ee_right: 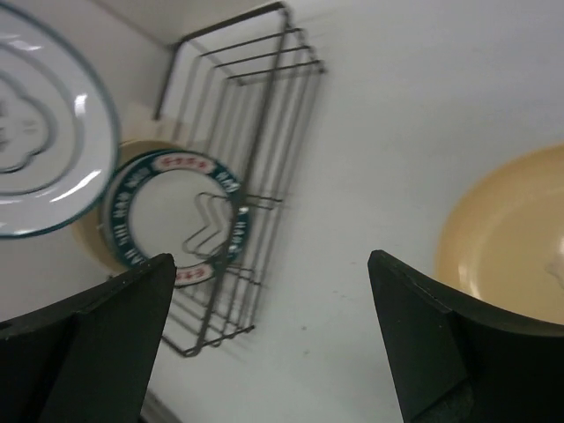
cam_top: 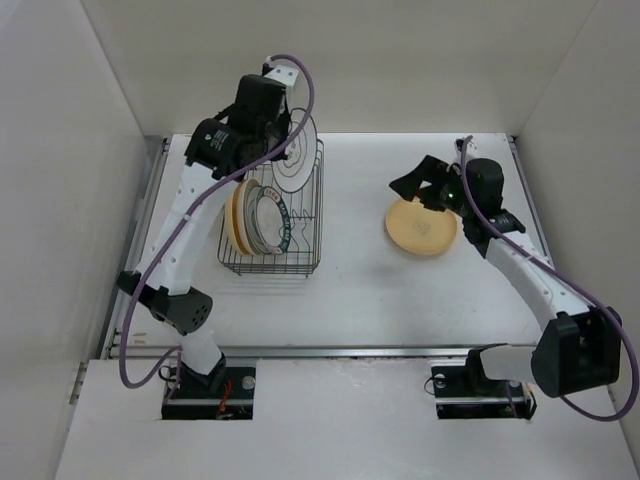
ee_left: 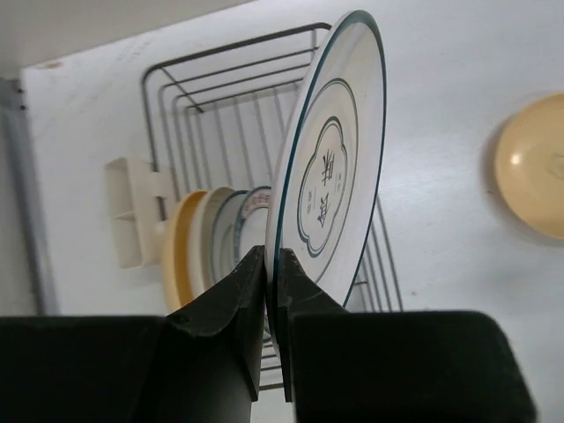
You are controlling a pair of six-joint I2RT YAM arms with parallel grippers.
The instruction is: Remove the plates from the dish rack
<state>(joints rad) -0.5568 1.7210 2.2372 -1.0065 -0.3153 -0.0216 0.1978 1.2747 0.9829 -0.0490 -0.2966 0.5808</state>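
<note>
My left gripper [cam_top: 277, 152] is shut on the rim of a white plate with grey rings [cam_top: 299, 162], held upright above the far end of the dish rack [cam_top: 270, 270]. In the left wrist view the fingers [ee_left: 251, 273] pinch this plate [ee_left: 330, 176] over the rack [ee_left: 229, 97]. Several plates stand in the rack: a tan one [cam_top: 237, 215] and a teal-rimmed one [cam_top: 270, 222]. My right gripper [cam_top: 418, 190] is open and empty, above the far edge of a tan plate [cam_top: 420, 227] lying flat on the table. The right wrist view shows that gripper [ee_right: 273, 273], the rack [ee_right: 273, 79] and the teal-rimmed plate [ee_right: 167, 216].
A cream cutlery holder [ee_left: 128, 211] hangs on the rack's left side. White walls enclose the table on the left, back and right. The table's left edge [cam_top: 150, 200] runs close beside the rack.
</note>
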